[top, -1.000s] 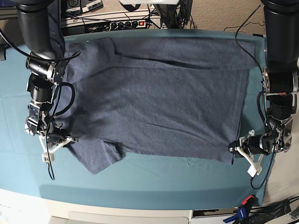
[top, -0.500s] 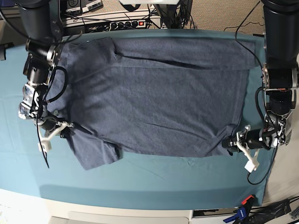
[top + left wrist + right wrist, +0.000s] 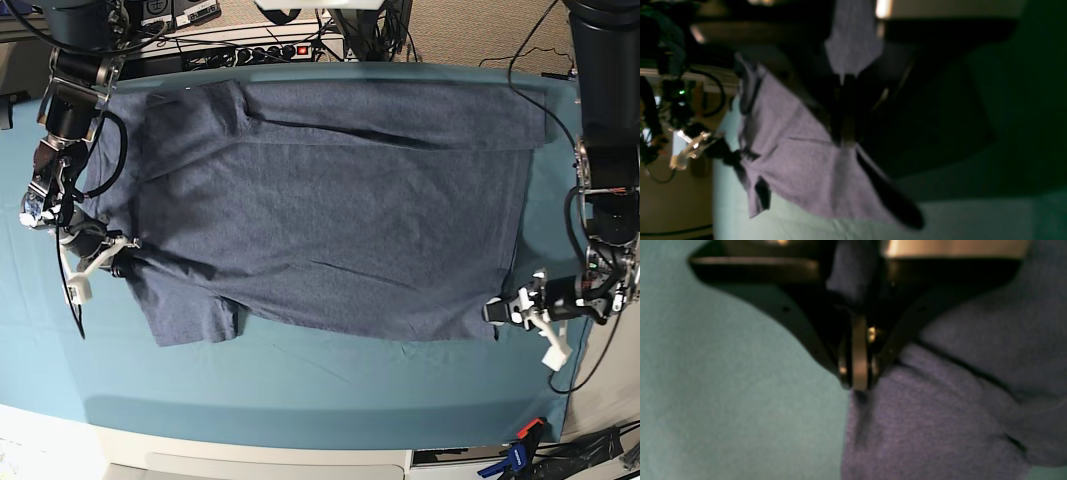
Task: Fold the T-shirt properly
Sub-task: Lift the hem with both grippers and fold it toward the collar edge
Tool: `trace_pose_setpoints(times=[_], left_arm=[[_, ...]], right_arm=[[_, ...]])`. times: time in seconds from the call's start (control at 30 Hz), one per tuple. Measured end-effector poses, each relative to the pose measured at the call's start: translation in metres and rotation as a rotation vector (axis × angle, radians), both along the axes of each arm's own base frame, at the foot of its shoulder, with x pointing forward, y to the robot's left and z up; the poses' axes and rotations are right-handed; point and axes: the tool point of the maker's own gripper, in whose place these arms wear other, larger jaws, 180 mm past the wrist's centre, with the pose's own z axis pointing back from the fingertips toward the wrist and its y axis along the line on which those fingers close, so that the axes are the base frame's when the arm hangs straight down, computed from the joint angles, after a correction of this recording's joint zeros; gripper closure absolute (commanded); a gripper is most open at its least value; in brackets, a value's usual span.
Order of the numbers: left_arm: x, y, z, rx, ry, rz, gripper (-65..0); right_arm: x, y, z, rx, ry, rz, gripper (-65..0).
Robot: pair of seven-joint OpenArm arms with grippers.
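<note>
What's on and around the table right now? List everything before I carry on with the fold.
Heathered slate-blue short-sleeved cotton T-shirt: one, blue-grey, spread plain side up across the middle of the table, top edge folded over.
Teal table cloth: one, teal, covering the table under the shirt.
Black power strip: one, black with a red switch, behind the table's far edge.
Blue-and-orange clamp: one, at the near right corner.
Right gripper: one, black with white fingers, closed on the shirt near the sleeve, on the base view's left.
Left gripper: one, black with white fingers, closed on the shirt's near corner, on the base view's right.
</note>
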Motion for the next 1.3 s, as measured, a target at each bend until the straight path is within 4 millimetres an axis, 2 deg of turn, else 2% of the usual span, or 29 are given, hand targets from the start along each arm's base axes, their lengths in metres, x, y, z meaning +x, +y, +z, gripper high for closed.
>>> trace_pose_setpoints(times=[0.3,0.43,0.6,0.77,0.93,1.3], left_arm=[[-0.012,0.022,0.013,-0.078,0.014,0.021,0.0],[-0.031,0.025,-0.003,-0.106,0.058,0.033,0.0],[-0.056,0.023,-0.026,-0.100,0.131,0.007,0.0],[-0.060,0.024,-0.026,-0.082,0.121,-0.016,0.0],[-0.067,0.022,-0.027,-0.058,0.105,-0.049,0.0],[-0.096,0.026,-0.039,-0.002,0.117,-0.109,0.0]], right_arm=[[-0.006,0.005,-0.002,0.066,0.029,-0.004,0.0],[-0.007,0.006,-0.002,0.068,0.033,0.000,0.0],[-0.007,0.014,0.020,0.007,-0.025,0.050,0.0],[-0.024,0.030,0.033,-0.038,-0.049,0.119,0.0],[-0.039,0.039,0.035,-0.074,-0.059,0.155,0.0],[-0.073,0.000,0.039,-0.038,-0.064,0.027,0.0]])
